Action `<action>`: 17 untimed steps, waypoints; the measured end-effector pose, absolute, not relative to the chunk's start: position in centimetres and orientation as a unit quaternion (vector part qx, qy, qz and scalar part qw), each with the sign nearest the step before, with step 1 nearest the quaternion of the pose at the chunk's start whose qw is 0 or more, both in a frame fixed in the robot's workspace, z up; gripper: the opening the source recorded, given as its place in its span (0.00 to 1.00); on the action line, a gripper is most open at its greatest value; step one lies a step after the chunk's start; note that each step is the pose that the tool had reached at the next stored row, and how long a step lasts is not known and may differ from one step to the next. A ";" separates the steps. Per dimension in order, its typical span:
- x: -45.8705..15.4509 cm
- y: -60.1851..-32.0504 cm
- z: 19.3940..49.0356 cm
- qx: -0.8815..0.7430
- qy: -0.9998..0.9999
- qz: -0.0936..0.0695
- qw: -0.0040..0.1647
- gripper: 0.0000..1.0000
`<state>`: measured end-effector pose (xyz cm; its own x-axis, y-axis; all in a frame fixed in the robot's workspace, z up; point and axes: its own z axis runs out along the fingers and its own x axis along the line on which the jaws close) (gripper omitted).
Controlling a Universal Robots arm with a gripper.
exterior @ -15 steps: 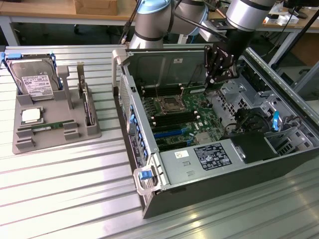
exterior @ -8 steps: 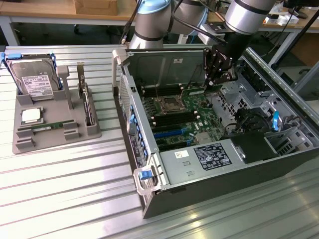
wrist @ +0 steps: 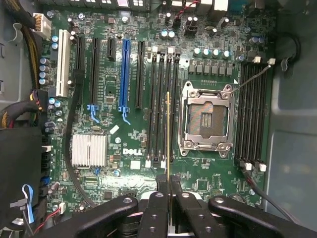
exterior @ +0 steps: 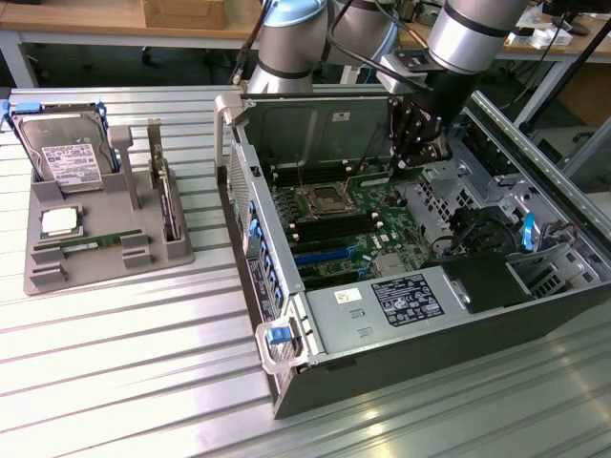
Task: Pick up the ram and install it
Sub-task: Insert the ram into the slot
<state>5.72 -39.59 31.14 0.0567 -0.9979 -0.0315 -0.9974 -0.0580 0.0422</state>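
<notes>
- In the wrist view you see the gripper [wrist: 169,181] pinched narrow on the ram [wrist: 169,134]. The ram shows edge-on, as a thin line running out from between the fingers.
- That view also sets the ram over the black memory slots [wrist: 163,106], with the empty processor socket [wrist: 205,119] just beside it. You cannot tell whether the ram touches a slot.
- The exterior view gives you the wider setting: the gripper [exterior: 410,153] reaches down into the open computer case [exterior: 286,382]. A green strip of the ram [exterior: 368,177] shows just under it.
- Well apart from the gripper, toward the exterior view's left, a grey tray [exterior: 43,277] sits on the surface [exterior: 124,382]. It carries a hard drive [exterior: 67,157], a silver processor chip [exterior: 59,221] and another green stick [exterior: 91,244].
- You can read the DELL lettering [wrist: 132,150] in white on the motherboard [wrist: 218,171], near the gripper.
- The white labels on the hard drive and the power supply [exterior: 401,301] are too small to read.
</notes>
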 end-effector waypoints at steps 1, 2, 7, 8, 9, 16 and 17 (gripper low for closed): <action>5.7 -39.6 31.0 0.727 -0.686 -0.026 0.005 0.12; 5.7 -39.6 30.9 0.727 -0.686 -0.026 0.005 0.12; 5.7 -39.6 30.4 0.727 -0.686 -0.026 0.005 0.12; 5.7 -39.6 30.3 0.727 -0.686 -0.026 0.005 0.12; 5.7 -39.6 30.3 0.727 -0.686 -0.026 0.005 0.12; 5.7 -39.6 29.8 0.727 -0.686 -0.026 0.005 0.12; 5.6 -39.6 29.7 0.727 -0.686 -0.026 0.005 0.12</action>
<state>5.63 -39.60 29.69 0.0567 -0.9979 -0.0315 -0.9974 -0.0580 0.0422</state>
